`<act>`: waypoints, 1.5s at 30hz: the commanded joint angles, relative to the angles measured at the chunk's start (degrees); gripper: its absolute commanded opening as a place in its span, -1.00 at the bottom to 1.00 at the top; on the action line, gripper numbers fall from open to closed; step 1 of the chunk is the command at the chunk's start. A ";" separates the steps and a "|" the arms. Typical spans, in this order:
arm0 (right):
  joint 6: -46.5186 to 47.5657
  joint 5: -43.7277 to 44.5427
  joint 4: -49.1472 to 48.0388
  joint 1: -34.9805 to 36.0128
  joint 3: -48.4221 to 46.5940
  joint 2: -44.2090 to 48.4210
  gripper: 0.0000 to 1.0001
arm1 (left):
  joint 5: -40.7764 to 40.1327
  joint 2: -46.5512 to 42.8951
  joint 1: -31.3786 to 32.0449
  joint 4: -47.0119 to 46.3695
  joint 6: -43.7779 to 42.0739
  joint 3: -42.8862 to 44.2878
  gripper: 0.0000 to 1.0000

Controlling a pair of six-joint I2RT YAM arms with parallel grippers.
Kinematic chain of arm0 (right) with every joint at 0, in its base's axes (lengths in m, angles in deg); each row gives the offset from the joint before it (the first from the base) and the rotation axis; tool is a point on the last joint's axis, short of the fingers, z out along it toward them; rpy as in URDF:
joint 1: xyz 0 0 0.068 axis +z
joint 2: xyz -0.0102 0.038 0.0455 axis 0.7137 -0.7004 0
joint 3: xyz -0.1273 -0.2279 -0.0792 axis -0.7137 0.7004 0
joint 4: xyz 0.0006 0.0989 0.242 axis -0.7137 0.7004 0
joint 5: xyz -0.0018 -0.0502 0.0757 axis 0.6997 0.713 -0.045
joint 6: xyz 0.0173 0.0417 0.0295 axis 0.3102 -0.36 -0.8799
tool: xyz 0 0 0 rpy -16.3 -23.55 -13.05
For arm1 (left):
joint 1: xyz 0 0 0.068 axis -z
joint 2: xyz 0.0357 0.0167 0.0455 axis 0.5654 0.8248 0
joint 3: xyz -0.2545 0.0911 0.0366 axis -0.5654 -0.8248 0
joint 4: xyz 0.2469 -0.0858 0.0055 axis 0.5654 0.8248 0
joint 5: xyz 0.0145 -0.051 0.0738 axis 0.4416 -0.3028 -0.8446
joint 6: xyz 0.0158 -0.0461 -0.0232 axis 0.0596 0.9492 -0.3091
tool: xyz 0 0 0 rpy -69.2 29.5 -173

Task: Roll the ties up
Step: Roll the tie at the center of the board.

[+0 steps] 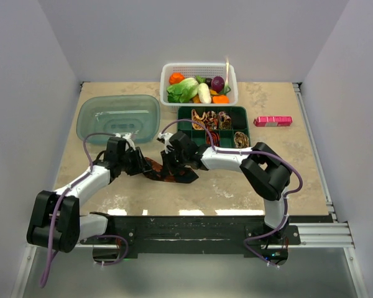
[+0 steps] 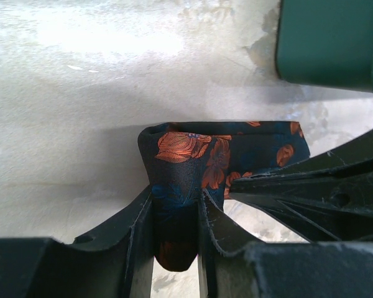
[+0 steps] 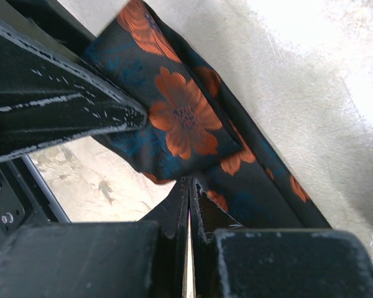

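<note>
left gripper (image 2: 177, 194) pinches folded tie (image 2: 188, 148) | its length runs rightward from there; right gripper (image 3: 188, 184) pressed together alongside

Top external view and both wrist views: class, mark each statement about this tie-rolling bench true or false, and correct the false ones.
1. The left end effector grips a fold of the flowered tie. True.
2. The pink box lies inside the green tray. False: it lies on the table, to the tray's right in the top view.
3. The white basket holds vegetables. True.
4. The right end effector stands wide open. False: it is shut.
5. The green tray holds nothing. False: rolled ties sit in its compartments.
</note>
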State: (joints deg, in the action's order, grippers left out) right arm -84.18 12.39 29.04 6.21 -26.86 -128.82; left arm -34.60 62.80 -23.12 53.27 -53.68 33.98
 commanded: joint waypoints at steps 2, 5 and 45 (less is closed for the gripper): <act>0.95 1.46 0.24 0.28 -0.40 2.56 -1.00 | -9.75 -1.33 2.13 7.34 -2.89 4.05 -0.71; 0.95 1.47 0.33 0.37 -0.58 2.30 -1.00 | -13.53 -1.42 3.62 9.89 -3.07 5.81 -0.70; 0.95 0.94 -0.02 -1.73 -0.31 3.97 -1.00 | -56.35 10.35 25.51 35.81 5.10 24.36 -0.85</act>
State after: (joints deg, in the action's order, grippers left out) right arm -84.07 12.54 29.81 5.49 -27.18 -128.80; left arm -83.43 71.37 0.88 84.61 -52.41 54.99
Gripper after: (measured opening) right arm 0.007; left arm 0.314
